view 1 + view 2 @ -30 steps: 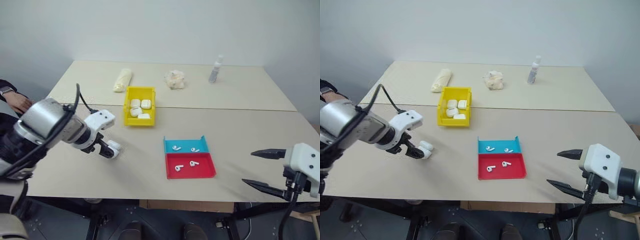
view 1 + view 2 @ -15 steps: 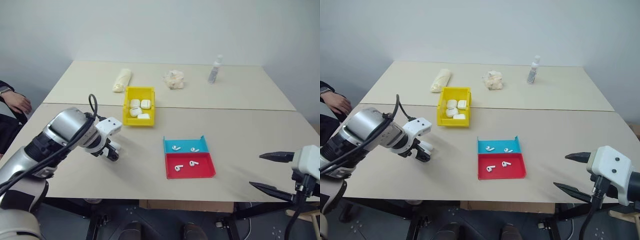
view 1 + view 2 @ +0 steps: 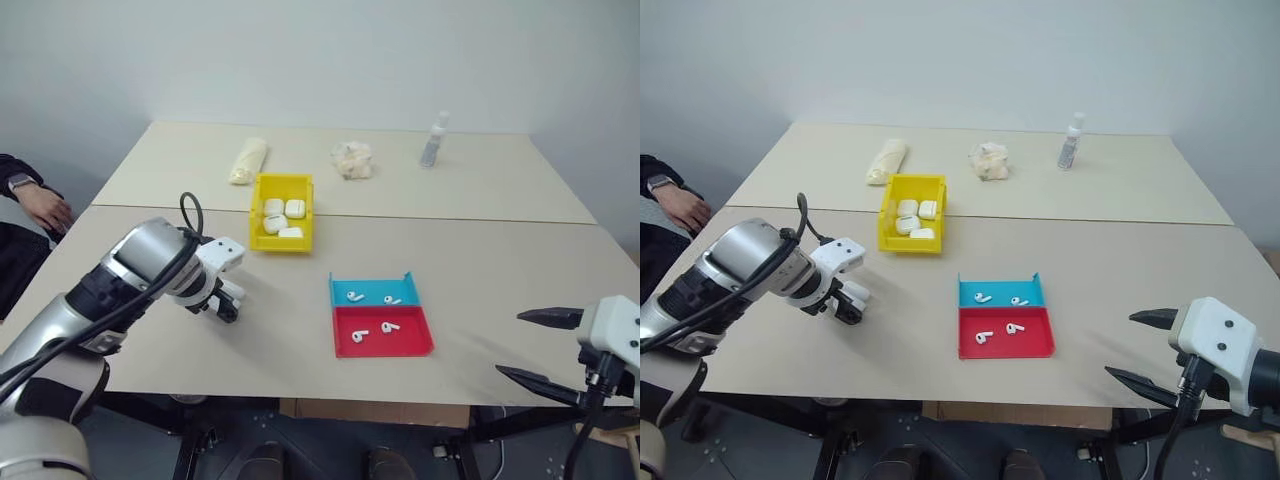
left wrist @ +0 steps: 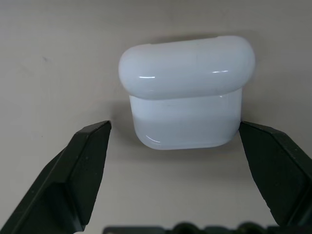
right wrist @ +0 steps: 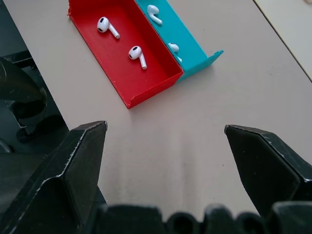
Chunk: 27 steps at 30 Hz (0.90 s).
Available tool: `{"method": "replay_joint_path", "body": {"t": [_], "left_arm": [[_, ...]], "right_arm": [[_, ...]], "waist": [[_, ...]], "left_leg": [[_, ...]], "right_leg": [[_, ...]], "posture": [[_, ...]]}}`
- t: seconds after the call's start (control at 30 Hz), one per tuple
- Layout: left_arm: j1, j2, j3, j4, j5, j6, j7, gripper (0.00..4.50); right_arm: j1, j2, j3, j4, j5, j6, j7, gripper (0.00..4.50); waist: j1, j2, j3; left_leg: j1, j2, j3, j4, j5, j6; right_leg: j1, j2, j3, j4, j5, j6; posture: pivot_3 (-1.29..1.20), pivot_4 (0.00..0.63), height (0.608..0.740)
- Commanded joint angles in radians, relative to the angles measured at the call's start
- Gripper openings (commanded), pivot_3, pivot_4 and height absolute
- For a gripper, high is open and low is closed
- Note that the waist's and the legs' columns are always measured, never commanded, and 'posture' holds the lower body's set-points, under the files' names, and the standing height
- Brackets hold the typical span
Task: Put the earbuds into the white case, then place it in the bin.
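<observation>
Left hand [image 4: 173, 146] hangs steeply downward over the tabletop [image 3: 480, 260] with its two black fingers [image 4: 83, 170] spread wide on either side of the white case [image 4: 187, 105]; the case lies on the surface with its lid shut, one finger just at its edge, the other apart from it, so nothing is clenched. A second ago this hand was higher and further toward nine o'clock with the case showing white at its fingertips; it has since sunk and drawn in closer to the yellow bin [image 3: 281, 213]. Right hand [image 3: 535, 345] sits at the tabletop's four o'clock edge, fingers spread and empty, aimed toward the trays, about where it was before.

Going down in size: the bin at the centre's eleven o'clock holds several white cases; the red tray [image 3: 383, 332] touches the blue tray [image 3: 373, 291] at its twelve o'clock side, and each holds two earbuds [image 5: 138, 55]. At the far side lie a wrapped roll [image 3: 246, 160], a paper wad [image 3: 351, 159] and a small clear bottle [image 3: 432, 140]. No writing can be read anywhere.
</observation>
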Motion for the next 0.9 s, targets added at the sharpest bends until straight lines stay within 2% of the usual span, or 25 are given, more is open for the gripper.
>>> {"method": "replay_joint_path", "body": {"t": [0.03,0.23,0.33,0.47,0.73,0.83,0.9], "left_arm": [[-0.023,-0.018,0.003,0.011,0.028,-0.005,-0.012,4.5],[-0.016,-0.024,-0.004,0.013,0.057,-0.005,-0.021,4.5],[-0.016,-0.013,-0.018,0.003,0.056,0.003,-0.031,3.94],[-0.015,0.01,-0.04,-0.024,0.054,-0.007,-0.055,2.77],[0.003,0.065,-0.042,-0.106,0.131,-0.128,-0.056,2.76],[0.045,0.16,0.049,-0.232,0.124,-0.25,-0.123,2.76],[0.097,0.165,0.163,-0.284,0.112,-0.34,-0.123,2.76]], "right_arm": [[-0.002,0.004,-0.015,-0.013,0.0,-0.013,-0.007,4.47],[0.006,0.01,-0.017,-0.025,-0.007,-0.014,-0.012,4.47],[0.008,0.01,-0.014,-0.029,-0.01,-0.013,-0.018,4.5],[0.003,0.01,-0.008,-0.026,-0.013,-0.011,-0.026,4.5],[-0.024,-0.001,0.01,-0.013,-0.015,-0.015,-0.036,4.5],[-0.056,-0.03,-0.012,-0.007,0.005,-0.006,-0.013,4.5],[-0.082,-0.061,-0.019,-0.001,0.024,0.012,0.006,4.5]], "waist": [[0.0,0.0,0.0],[0.0,0.0,0.0],[-0.001,0.0,0.0],[-0.006,0.0,0.0],[-0.008,0.0,0.0],[-0.01,0.0,0.0],[-0.009,0.0,0.0]], "left_leg": [[0.0,0.0,0.0,0.0,0.0,0.0],[0.0,0.0,0.0,0.0,0.0,0.0],[0.001,0.0,0.0,0.0,0.0,0.0],[0.002,0.0,0.0,0.0,0.0,0.0],[0.001,0.0,0.0,-0.001,0.0,0.0],[-0.002,0.0,0.0,-0.001,0.0,0.0],[-0.005,0.0,0.0,-0.001,0.0,0.0]], "right_leg": [[0.0,0.0,0.0,0.0,0.0,0.0],[0.0,0.0,0.0,0.0,0.0,0.0],[0.001,0.0,0.0,0.0,0.0,0.0],[0.001,0.0,0.0,0.0,0.0,0.0],[0.0,0.0,0.0,0.0,0.0,0.0],[-0.004,0.0,0.001,0.0,0.0,0.0],[-0.008,0.0,0.003,0.001,0.0,0.0]], "posture": [[0.0,0.15,0.74],[0.0,0.15,0.74],[0.0,0.15,0.74],[0.0,0.15,0.74],[0.0,0.15,0.74],[0.0,0.15,0.74],[0.0,0.15,0.74]]}}
